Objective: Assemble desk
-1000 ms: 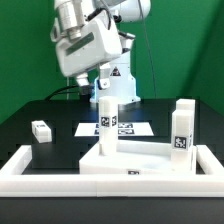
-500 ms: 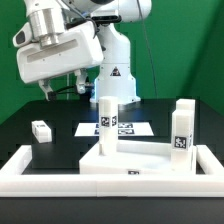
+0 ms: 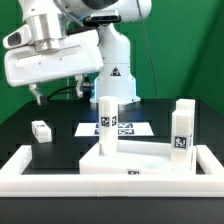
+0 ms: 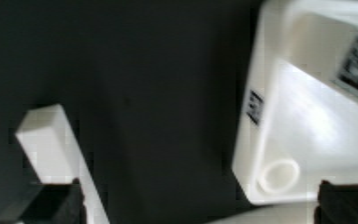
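Note:
The white desk tabletop (image 3: 140, 162) lies flat at the front of the table. Three legs stand upright on it, one at its left (image 3: 106, 125) and two at its right (image 3: 182, 128). A fourth leg (image 3: 41, 131) lies loose on the black table at the exterior view's left. My gripper (image 3: 60, 93) hangs high above the left part of the table, open and empty. In the wrist view the tabletop (image 4: 309, 100) shows a corner with a round hole (image 4: 279, 177). The gripper (image 4: 197, 205) has its dark fingertips (image 4: 51, 200) wide apart with nothing between them.
The marker board (image 3: 120, 128) lies behind the tabletop. A long low white wall (image 3: 25, 160) with turned-up ends runs along the front. A white bar (image 4: 51, 150) beside the tabletop shows in the wrist view; I cannot tell which part it is. The robot base (image 3: 115, 75) stands behind.
My gripper has swung from above the left upright leg toward the exterior view's left and closer to the camera. The desk parts have not moved.

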Controlling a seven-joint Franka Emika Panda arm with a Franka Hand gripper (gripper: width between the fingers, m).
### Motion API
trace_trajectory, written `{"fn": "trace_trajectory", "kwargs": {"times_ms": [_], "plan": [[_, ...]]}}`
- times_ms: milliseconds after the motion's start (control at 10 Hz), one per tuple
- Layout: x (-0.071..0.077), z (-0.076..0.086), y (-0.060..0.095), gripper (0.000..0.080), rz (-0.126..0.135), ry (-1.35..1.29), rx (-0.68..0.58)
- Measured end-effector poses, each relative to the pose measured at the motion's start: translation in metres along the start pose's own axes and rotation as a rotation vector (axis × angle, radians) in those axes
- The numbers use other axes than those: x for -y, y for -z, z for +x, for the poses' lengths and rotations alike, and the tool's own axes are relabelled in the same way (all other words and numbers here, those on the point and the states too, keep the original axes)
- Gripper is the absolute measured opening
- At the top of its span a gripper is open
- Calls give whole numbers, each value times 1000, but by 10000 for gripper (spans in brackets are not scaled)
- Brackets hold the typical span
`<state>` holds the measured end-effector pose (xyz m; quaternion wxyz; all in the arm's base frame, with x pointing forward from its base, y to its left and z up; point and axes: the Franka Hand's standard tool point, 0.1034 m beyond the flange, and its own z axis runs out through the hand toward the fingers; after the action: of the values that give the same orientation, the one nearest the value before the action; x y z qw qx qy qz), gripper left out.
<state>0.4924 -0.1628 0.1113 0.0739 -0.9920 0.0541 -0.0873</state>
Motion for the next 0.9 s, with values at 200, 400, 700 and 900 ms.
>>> {"fn": "trace_trajectory", "kwargs": {"times_ms": [200, 400, 700, 900], "plan": [[-37, -34, -22, 649, -43, 197, 48], [-58, -51, -29, 649, -67, 332, 66], [-55, -54, -30, 649, -61, 338, 128], [-62, -62, -30, 649, -65, 337, 317]]}}
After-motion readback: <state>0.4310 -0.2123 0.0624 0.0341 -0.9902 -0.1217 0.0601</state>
